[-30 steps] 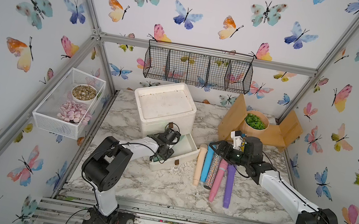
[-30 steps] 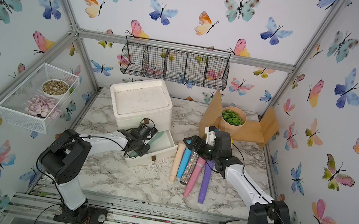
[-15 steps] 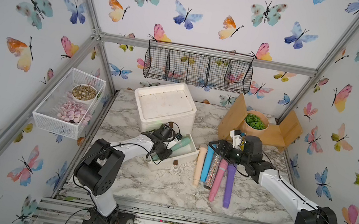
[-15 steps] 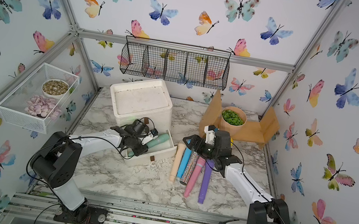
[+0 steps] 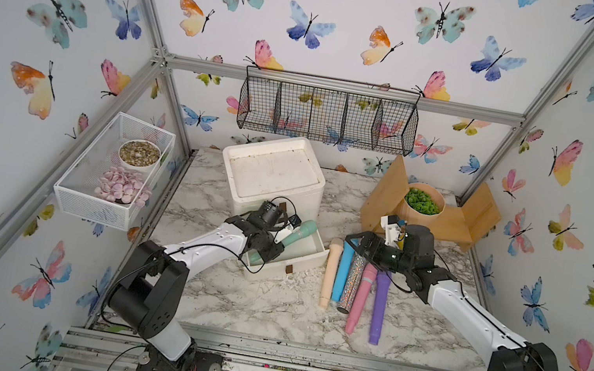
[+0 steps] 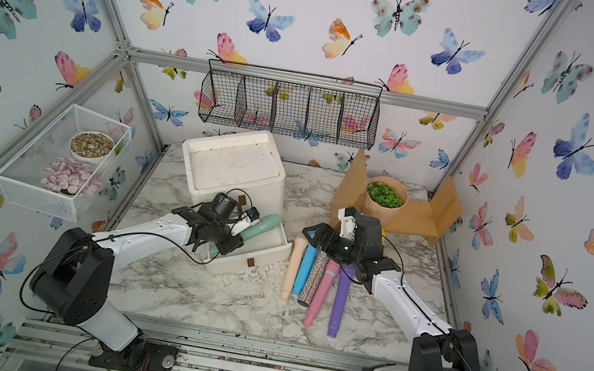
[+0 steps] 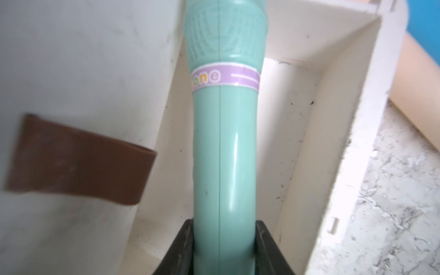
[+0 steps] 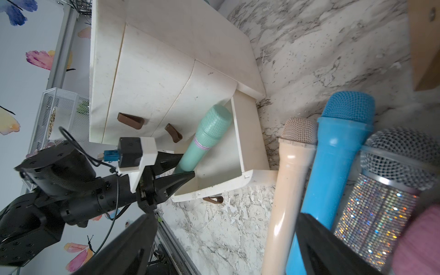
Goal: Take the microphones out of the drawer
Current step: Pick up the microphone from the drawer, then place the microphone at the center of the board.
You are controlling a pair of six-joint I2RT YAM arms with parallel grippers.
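The left pincer point(image 5: 264, 251) is closed tight on the thin end of the green microphone point(image 5: 298, 232). One black finger point(image 7: 181, 252) presses on each side of the handle (the left wrist view shows this best). From the pincer, the microphone runs out toward about 2 o'clock in both top views, with its round bumpy head at the far end. It is tilted. The handle end sits low inside the open drawer point(image 5: 308, 263). The head pokes up over the drawer's back corner, close to the white chest point(image 5: 273, 170). So the microphone is not out of the drawer yet. A purple band point(image 7: 238, 78) with letters goes around it, just under the head.

The drawer is pulled out from the bottom of the chest. The chest stands at about 11 o'clock from the drawer on the marble tabletop point(image 5: 256, 311). A brown tab point(image 5: 288, 269) sits on the drawer's front.

The right pincer point(image 5: 360, 249) is spread wide and holds nothing. It hangs at about 3 o'clock from the green microphone. It is above the heads of five other microphones point(image 5: 352, 283) (beige, blue, sparkly silver, pink and purple). They lie side by side on the tabletop. The beige microphone point(image 5: 331, 271) lies just beside the drawer's front corner.
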